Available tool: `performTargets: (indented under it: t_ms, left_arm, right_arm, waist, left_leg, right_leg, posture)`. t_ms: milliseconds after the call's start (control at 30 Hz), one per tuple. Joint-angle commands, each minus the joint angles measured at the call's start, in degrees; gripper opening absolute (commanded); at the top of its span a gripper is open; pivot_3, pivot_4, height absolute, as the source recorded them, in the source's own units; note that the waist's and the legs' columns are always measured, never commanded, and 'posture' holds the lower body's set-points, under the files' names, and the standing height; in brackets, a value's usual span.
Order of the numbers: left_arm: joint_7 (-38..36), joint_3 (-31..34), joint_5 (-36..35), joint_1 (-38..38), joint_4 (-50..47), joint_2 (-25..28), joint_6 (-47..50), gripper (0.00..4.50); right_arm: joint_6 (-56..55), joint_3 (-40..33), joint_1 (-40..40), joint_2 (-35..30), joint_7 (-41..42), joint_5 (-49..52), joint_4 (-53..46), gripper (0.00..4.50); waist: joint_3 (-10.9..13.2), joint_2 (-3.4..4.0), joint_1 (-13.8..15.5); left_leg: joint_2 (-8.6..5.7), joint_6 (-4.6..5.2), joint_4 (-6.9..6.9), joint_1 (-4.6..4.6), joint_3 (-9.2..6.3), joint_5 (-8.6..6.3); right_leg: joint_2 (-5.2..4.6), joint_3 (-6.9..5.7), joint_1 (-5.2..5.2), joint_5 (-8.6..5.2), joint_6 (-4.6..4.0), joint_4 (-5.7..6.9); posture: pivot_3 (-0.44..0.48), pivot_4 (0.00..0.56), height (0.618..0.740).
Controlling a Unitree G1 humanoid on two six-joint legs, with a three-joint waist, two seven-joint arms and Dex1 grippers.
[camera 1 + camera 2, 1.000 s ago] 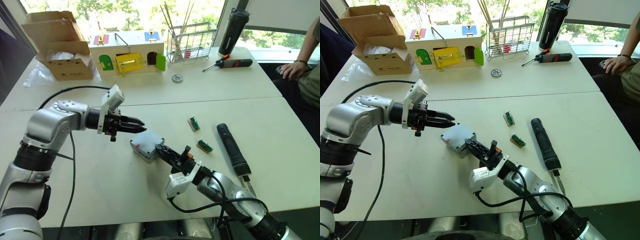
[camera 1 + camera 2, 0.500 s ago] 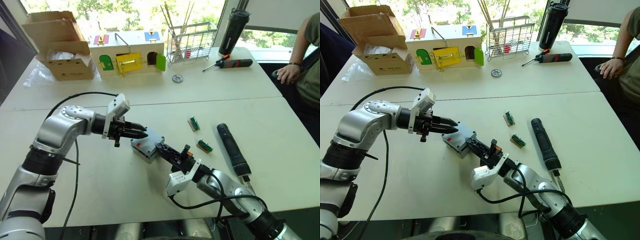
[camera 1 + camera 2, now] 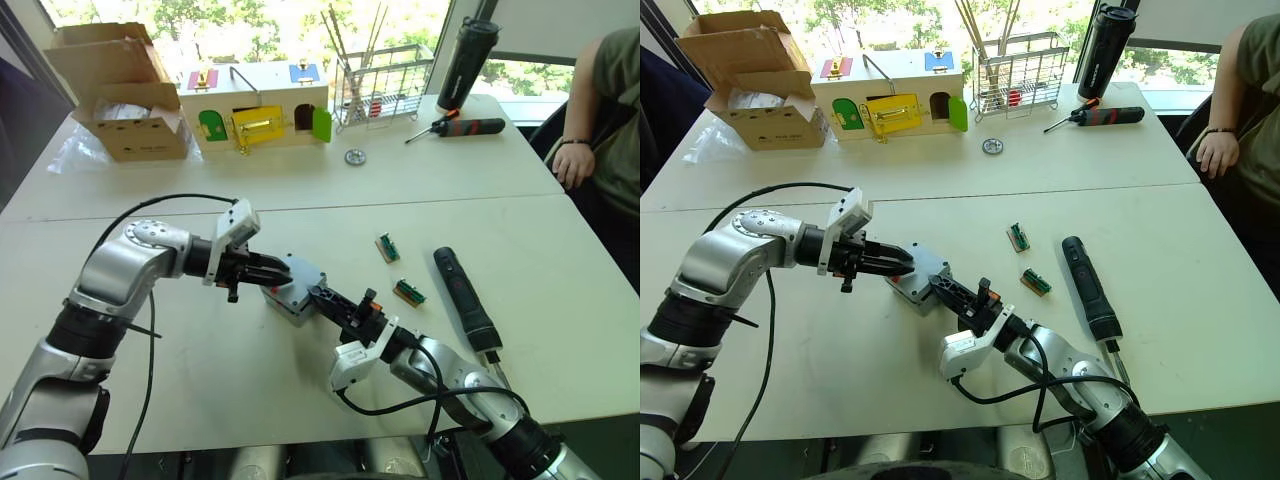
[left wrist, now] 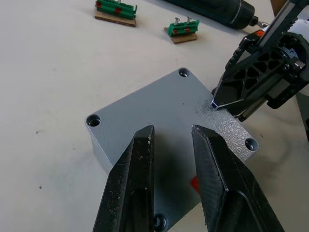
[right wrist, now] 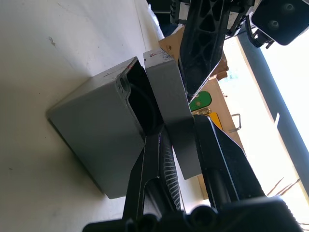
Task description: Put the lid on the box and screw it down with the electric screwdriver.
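The box point(image 3: 285, 297) sits near the middle of the white table point(image 3: 200, 380), and everything here is placed from it. The lid point(image 4: 169, 116) lies over the box's top, though in the right wrist view one edge of the lid stands off the box wall, leaving a dark gap. The right gripper point(image 3: 322, 297) reaches in from the box's near-right side, its two fingers closed on that lifted lid edge, one finger under it and one over. The left gripper point(image 3: 270, 270) comes from the box's left, tips above the lid; its fingers point(image 4: 130, 193) are slightly parted with nothing between them. The electric screwdriver point(image 3: 464, 297) lies flat well to the right of the box. Two small green terminal blocks point(image 3: 408, 292) lie between the box and the electric screwdriver
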Motion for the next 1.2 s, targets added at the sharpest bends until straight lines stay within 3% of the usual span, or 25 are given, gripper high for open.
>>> performTargets:
  t_ms: [33, 333, 500, 633, 1200]
  left_arm:
    - [-0.85, -2.23, 3.21, 0.97, -1.25, 0.61, -3.2, 1.2]
    - [-1.91, -5.27, 7.28, 3.6, -1.22, 0.73, -7.34, 1.2]
    - [-1.77, -6.55, 9.7, 4.28, -0.04, 0.63, -9.76, 1.12]
    - [-1.46, -7.39, 11.24, 4.87, 0.5, 0.18, -10.92, 1.12]
    - [0.24, -10.75, 18.05, 8.46, 2.45, -0.5, -16.9, 1.12]
  right_arm:
    - [-0.92, 0.25, 1.5, -0.62, 0.74, -0.39, 0.0, 0.16]
    - [-2.58, 0.43, 2.86, -1.21, 1.23, -0.08, 0.28, 0.16]
    - [-3.12, -0.18, 2.99, -1.16, 1.16, 0.15, 0.43, 2.54]
    - [-3.72, -1.03, 3.41, -1.76, 0.92, 0.05, -0.09, 3.98]
    - [-6.1, -4.77, 8.16, -5.24, 0.54, 1.46, -4.85, 3.98]
  waist:
    - [-0.01, 0.01, 0.04]
    - [-0.1, 0.01, 0.25]
    - [-0.36, -0.17, 0.37]
    - [-0.69, -0.18, 0.39]
    - [-1.44, 0.15, 1.85]
  left_leg:
    - [0.0, 0.0, 0.0, 0.03, 0.0, 0.0]
    - [-0.01, 0.05, -0.23, 0.75, 0.02, -0.03]
    - [0.0, 0.06, -0.69, 1.47, 0.04, -0.04]
    - [0.01, 0.32, -0.86, 2.06, 0.03, -0.2]
    - [-0.06, 0.42, -0.87, 2.22, -0.03, -0.26]
  right_leg:
    - [0.0, 0.0, 0.04, 0.0, 0.0, 0.0]
    - [-0.01, 0.02, 0.7, 0.0, -0.01, -0.14]
    - [-0.01, 0.05, 1.33, -0.01, -0.01, -0.45]
    - [0.0, 0.06, 1.92, -0.13, 0.12, -0.61]
    - [-0.02, 0.12, 2.26, -0.14, 0.14, -1.41]
  posture:
    - [0.0, 0.15, 0.74]
    - [0.0, 0.15, 0.74]
    - [0.0, 0.15, 0.74]
    - [0.0, 0.15, 0.74]
    - [0.0, 0.15, 0.74]
